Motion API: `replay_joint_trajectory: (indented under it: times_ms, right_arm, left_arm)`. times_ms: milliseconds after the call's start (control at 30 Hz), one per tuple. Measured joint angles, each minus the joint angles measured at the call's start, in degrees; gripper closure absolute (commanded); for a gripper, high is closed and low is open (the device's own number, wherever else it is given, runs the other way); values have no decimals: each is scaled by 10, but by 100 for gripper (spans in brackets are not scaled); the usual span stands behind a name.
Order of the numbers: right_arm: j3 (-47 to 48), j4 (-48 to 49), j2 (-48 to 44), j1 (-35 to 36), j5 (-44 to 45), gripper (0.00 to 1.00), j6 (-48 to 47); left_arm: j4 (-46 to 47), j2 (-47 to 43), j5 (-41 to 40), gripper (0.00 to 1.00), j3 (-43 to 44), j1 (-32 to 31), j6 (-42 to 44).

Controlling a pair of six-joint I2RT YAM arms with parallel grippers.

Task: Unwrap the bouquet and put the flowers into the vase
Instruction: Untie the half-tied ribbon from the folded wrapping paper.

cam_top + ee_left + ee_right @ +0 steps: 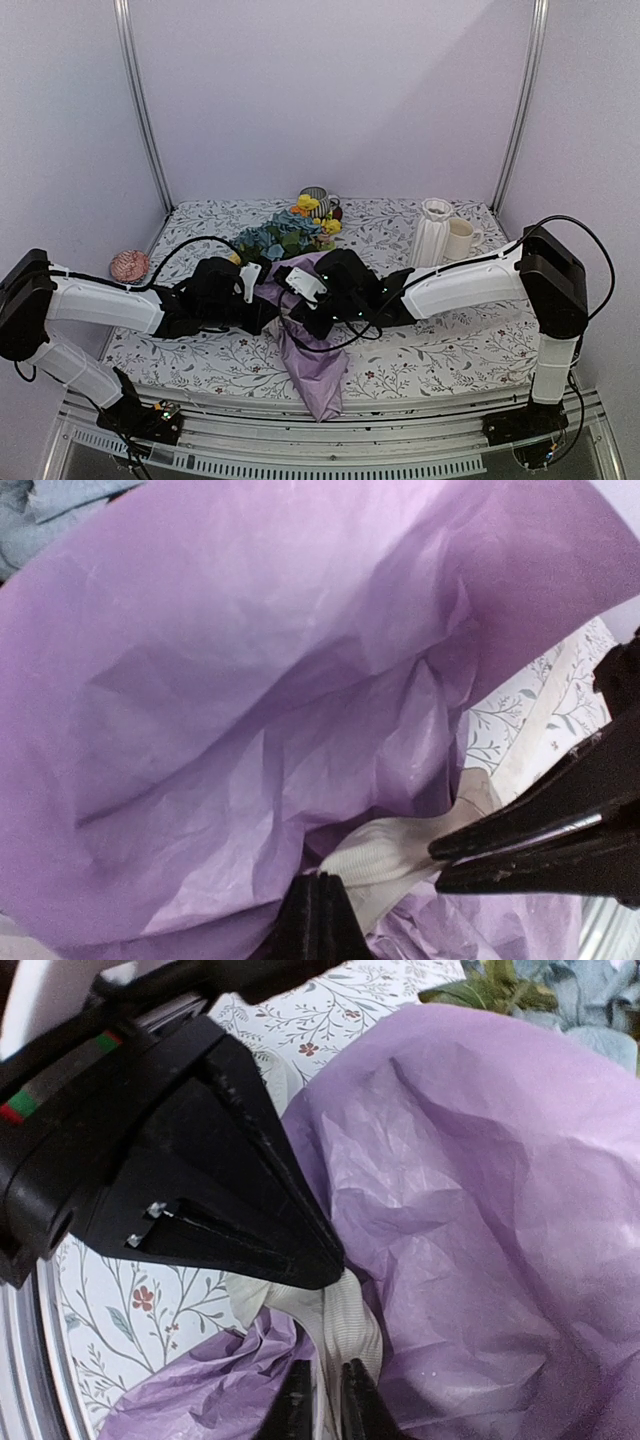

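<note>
bouquet (300,264) lying across the middle of the tabletop (450,350), flowers (285,235) toward the far edge, lilac paper (318,380) trailing over the near edge. left gripper (315,920) closed tight, tips against the ribbon (345,1325); hold on it unclear. right gripper (322,1400) narrow, ribbon pinched between its fingers. vase (432,232) upright near the far right corner, well apart from the bouquet, cream mug (460,240) just beside it.

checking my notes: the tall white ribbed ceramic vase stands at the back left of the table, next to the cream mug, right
Not left: the tall white ribbed ceramic vase stands at the back right, next to the cream mug; top view.
</note>
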Motion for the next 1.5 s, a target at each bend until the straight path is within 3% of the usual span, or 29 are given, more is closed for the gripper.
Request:
replay_joint_trajectory:
  times_ms: [433, 800, 900, 1000, 1300, 1500]
  right_arm:
    - [-13, 7, -9, 0, 20, 98, 10]
    - [-145, 69, -161, -39, 125, 97, 109]
    - [-179, 80, -176, -62, 142, 86, 145]
    - [-205, 81, -177, -72, 144, 67, 168]
    - [-221, 81, -193, -61, 49, 58, 129]
    - [-119, 42, -143, -25, 17, 57, 72]
  left_arm:
    - [0, 0, 0, 100, 0, 2, 0]
    - [0, -1, -1, 100, 0, 3, 0]
    - [-1, -2, -1, 100, 0, 3, 0]
    - [-2, -5, -1, 100, 0, 3, 0]
    - [-2, -11, -1, 100, 0, 3, 0]
    - [-2, -14, 1, 100, 0, 4, 0]
